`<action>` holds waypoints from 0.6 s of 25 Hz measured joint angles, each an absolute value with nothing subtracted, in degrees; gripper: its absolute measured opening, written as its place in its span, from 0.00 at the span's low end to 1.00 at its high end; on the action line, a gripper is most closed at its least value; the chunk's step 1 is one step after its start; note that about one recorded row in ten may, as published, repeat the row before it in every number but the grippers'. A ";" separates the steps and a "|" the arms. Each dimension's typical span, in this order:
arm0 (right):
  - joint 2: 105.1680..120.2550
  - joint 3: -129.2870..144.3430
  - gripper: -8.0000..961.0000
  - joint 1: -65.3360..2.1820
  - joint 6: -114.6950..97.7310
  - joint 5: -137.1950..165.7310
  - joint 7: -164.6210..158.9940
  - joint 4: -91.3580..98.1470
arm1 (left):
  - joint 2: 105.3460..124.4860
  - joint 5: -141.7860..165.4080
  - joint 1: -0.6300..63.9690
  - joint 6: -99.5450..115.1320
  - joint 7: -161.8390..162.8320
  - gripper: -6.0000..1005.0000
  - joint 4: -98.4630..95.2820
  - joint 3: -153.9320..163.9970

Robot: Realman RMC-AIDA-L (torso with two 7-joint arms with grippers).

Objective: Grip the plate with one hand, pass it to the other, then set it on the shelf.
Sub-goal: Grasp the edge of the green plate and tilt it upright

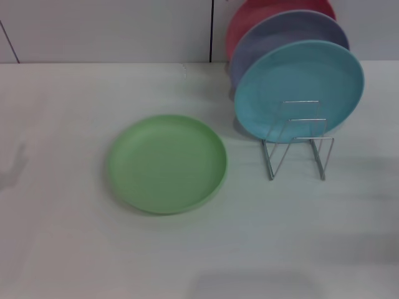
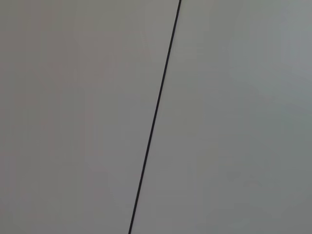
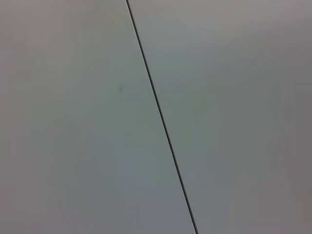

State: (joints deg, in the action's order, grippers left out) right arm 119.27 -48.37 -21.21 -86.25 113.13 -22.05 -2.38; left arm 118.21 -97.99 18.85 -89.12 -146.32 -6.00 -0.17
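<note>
The light-green plate (image 1: 168, 163) lies flat on the white table, a little left of centre in the head view. To its right stands the shelf (image 1: 298, 141), a small silver wire rack with upright loops; its front slots hold nothing. Neither gripper appears in any view. Both wrist views show only a plain grey wall panel with a thin dark seam.
A turquoise-blue plate (image 1: 299, 86) leans upright at the back of the rack, with a lavender plate (image 1: 274, 37) and a red plate (image 1: 249, 15) behind it. The white table (image 1: 62, 218) stretches left and toward the front. A wall rises behind.
</note>
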 joint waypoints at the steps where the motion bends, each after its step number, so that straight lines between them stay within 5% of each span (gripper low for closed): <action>1: 119.27 -48.41 0.78 -21.21 -86.24 113.12 -22.04 -2.43 | 118.21 -97.99 18.85 -89.12 -146.32 0.86 -6.00 -0.17; 15: 119.27 -48.19 0.78 -21.77 -85.74 113.11 -22.04 -3.02 | 118.16 -97.61 19.79 -86.30 -143.33 0.86 -6.86 1.04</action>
State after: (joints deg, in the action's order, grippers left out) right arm 119.27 -48.19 -21.77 -85.74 113.11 -22.04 -3.02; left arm 118.16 -97.61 19.79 -86.30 -143.34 -6.86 1.04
